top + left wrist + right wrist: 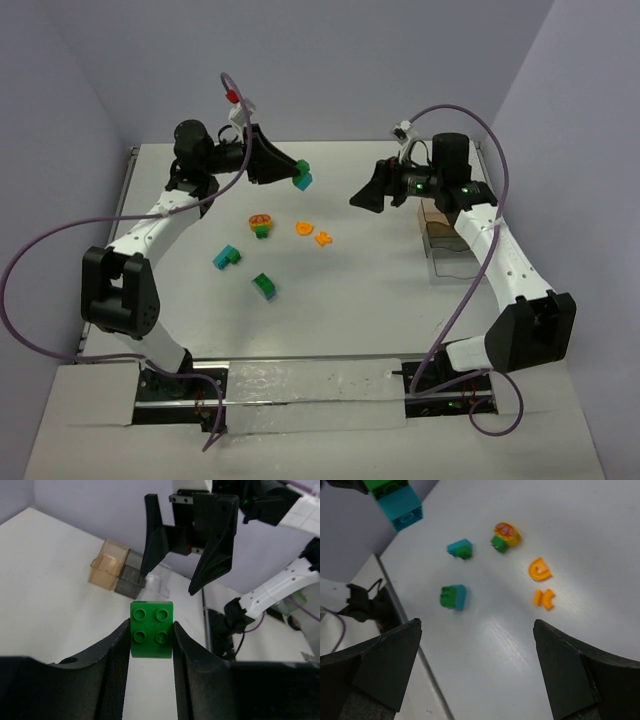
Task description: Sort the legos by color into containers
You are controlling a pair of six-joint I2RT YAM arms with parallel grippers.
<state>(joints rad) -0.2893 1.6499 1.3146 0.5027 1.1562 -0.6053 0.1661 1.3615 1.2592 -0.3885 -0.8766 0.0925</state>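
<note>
Green lego (151, 629) sits clamped inside the left gripper (150, 636), in midair.

Containers (434, 226) perhaps half behind right arm (492, 243)

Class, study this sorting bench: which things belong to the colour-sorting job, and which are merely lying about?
Job: held green-teal stack; loose bricks; tan box; clear box.
Lying about: purple cable; red cable tip.

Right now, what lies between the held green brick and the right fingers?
Nothing: green brick to right fingers is bare in the left wrist view.
</note>
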